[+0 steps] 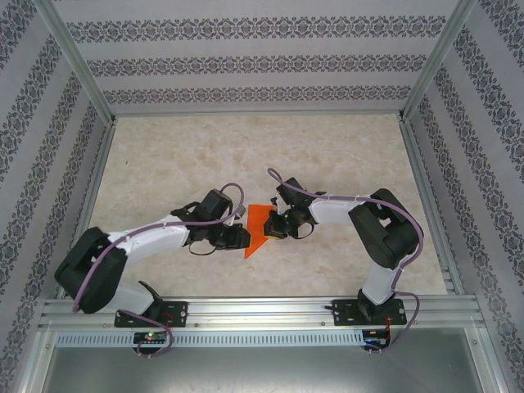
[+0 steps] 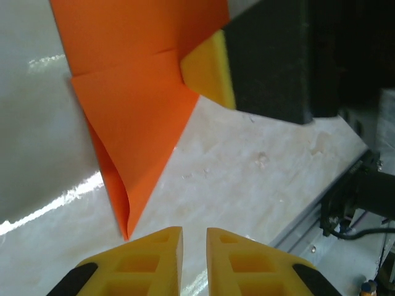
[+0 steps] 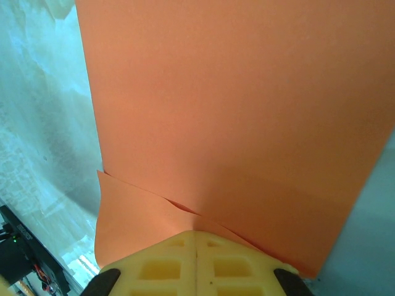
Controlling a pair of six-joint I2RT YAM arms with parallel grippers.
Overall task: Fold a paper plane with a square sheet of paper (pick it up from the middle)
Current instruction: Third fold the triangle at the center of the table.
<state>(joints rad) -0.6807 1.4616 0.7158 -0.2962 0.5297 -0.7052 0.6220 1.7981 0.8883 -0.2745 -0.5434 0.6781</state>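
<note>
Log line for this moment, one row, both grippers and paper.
paper: partly folded, pointed | right gripper: shut on paper | left gripper: slightly open, empty, not touching paper

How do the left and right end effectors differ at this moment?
The right end effector is shut on the orange paper, its fingers pressed together. The left end effector grips nothing and shows a narrow gap between its fingers. The right one sits at the paper's edge beside a fold, while the left one hangs just off the paper's pointed corner, apart from it. Both have yellow fingers.
</note>
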